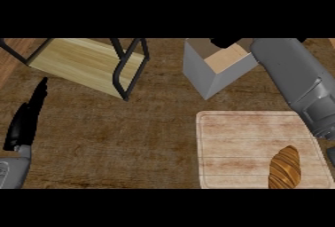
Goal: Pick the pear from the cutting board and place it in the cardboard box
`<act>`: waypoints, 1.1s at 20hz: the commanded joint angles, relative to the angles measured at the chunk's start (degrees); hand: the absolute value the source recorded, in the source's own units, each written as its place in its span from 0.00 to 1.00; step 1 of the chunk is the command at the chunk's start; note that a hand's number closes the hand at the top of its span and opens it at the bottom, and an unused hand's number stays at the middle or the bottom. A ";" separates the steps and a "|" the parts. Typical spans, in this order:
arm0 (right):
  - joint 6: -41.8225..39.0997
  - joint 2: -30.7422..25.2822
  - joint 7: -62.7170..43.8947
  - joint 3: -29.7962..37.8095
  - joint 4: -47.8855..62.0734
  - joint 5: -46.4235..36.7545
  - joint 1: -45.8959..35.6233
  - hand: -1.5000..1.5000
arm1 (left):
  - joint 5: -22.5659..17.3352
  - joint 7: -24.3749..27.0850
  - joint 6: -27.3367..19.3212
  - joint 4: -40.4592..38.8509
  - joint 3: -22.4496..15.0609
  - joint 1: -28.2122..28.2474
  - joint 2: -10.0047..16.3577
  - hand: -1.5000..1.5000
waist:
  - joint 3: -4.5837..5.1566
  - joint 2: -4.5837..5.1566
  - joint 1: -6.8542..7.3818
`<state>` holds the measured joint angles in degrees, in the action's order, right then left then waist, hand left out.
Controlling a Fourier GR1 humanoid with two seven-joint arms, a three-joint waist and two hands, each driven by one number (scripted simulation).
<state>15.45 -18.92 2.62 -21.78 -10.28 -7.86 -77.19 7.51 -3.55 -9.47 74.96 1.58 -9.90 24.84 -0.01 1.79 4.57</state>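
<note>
The right forearm (294, 75) reaches from the near right diagonally to the far side, putting the right hand (221, 42) above the open cardboard box (200, 71); only a black sliver of it shows, so its grasp cannot be told. The pear is out of sight. On the cutting board (235, 142) lies a brown bread loaf (285, 168). The left hand (26, 122) rests released at the left edge, fingers straight, over the counter (131, 133)

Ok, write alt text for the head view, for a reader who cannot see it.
The robot's right hand is over the open cardboard box at the top. No pear shows; the cutting board below holds only a brown loaf. The left hand rests open at the left edge.
</note>
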 commanded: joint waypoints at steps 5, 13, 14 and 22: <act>-1.32 2.61 0.60 4.41 5.88 3.16 1.72 0.00 | 0.30 -0.29 0.85 1.24 -0.04 -0.16 0.45 0.50 | -0.09 0.56 1.44; 3.80 1.15 9.69 9.29 2.79 6.70 0.13 0.00 | -0.71 -0.17 1.98 -1.47 1.45 -2.76 0.69 0.50 | -0.06 0.51 0.17; 5.23 -0.06 10.13 10.67 2.78 7.80 0.04 0.00 | 0.07 0.70 0.82 -0.12 0.63 -0.10 -0.34 0.50 | -0.08 0.33 0.58; 2.95 -5.55 16.77 19.32 1.74 15.02 1.30 0.00 | 1.35 -0.91 0.06 0.54 -0.38 -0.07 -1.54 0.50 | -0.14 0.15 -0.21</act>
<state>20.30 -21.25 16.41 -5.87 -8.15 4.37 -76.20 8.09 -4.00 -8.84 75.05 2.13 -10.68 24.42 -0.13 2.03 4.60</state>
